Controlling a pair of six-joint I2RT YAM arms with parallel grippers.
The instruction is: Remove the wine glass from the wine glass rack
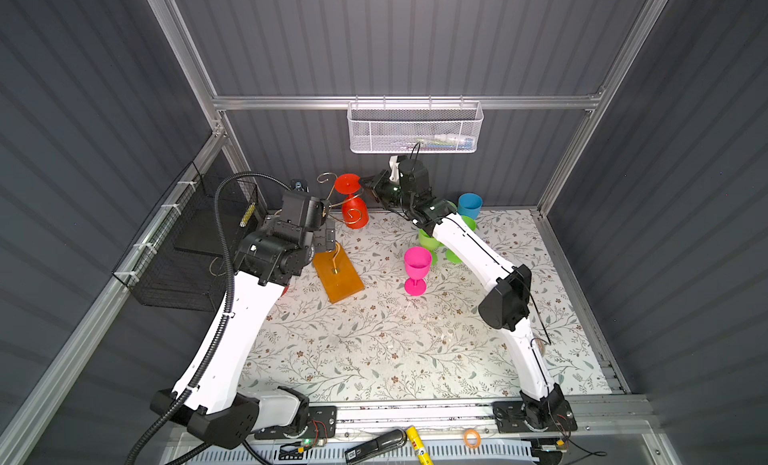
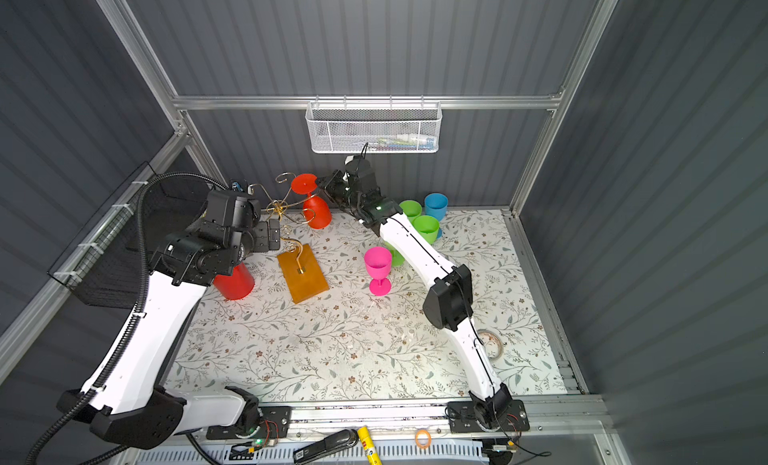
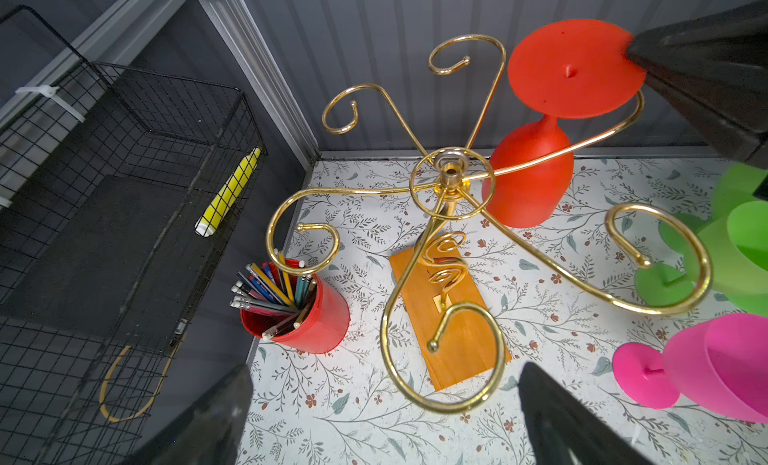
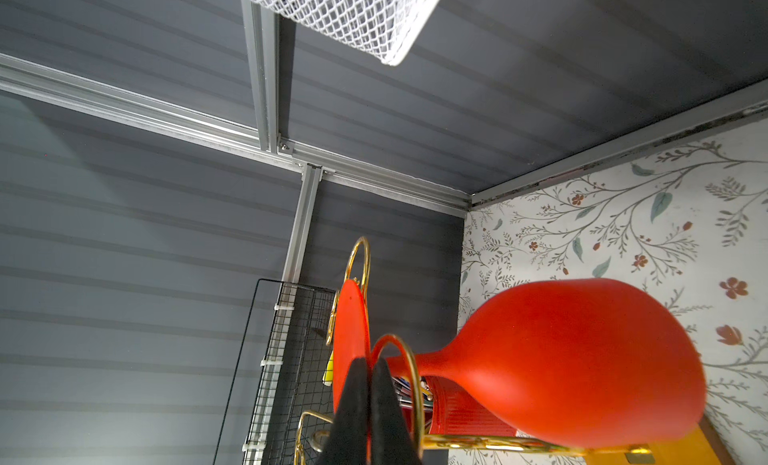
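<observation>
Black fingers [image 4: 353, 404] of the R gripper [image 4: 370, 364] were shut tight. They seemed to pinch the round foot of the red plastic wine glass [image 4: 582, 359], tho the view was poor. Glass hung upside down on a curly arm of the thin gold wire wine glass rack [image 3: 451, 178] w/ an orange wood base, at the back of the flowery table mat [image 1: 374, 350]. L gripper [image 3: 386, 369] was wide open, holding nothing, near the rack's post.
</observation>
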